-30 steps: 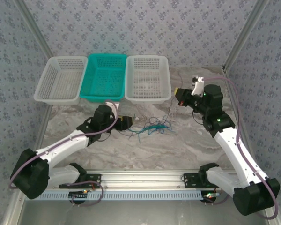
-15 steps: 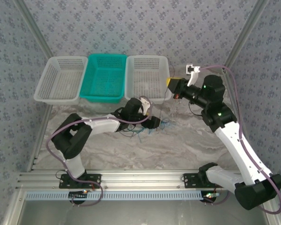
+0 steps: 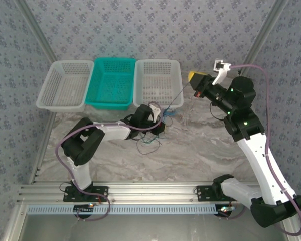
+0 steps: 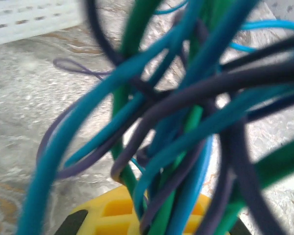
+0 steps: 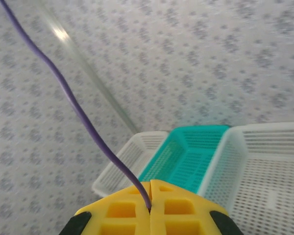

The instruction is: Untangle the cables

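From above, we see the tangle of thin blue, green and dark purple cables (image 3: 166, 114) on the grey marbled tabletop (image 3: 205, 145), just in front of the right-hand white mesh basket (image 3: 158, 80). A few loose loops trail toward the near edge. The left gripper (image 3: 160, 125) lies low at the tangle. The right gripper (image 3: 192, 79) is raised beside that basket's right rim.

One thin purple wire (image 3: 179, 97) runs in a straight line from the tangle up and to the right into the right gripper, crossing the basket's near right corner.

The right wrist view adds what the overhead cannot. The right gripper (image 5: 150, 196) has its yellow fingers pressed together on the thin purple wire (image 5: 88, 122). From there the wire climbs to the upper left corner in a gentle curve. Behind it stand the teal mesh basket (image 5: 186, 156) and two white ones.

The left wrist view brings the cables (image 4: 176, 122) up close. Blue, green and purple strands cross one another and run mostly upright through the picture. They pass over the yellow finger pads (image 4: 110, 215) at the bottom. The strands cover most of the seam between the pads, but the left gripper is clamped on them.
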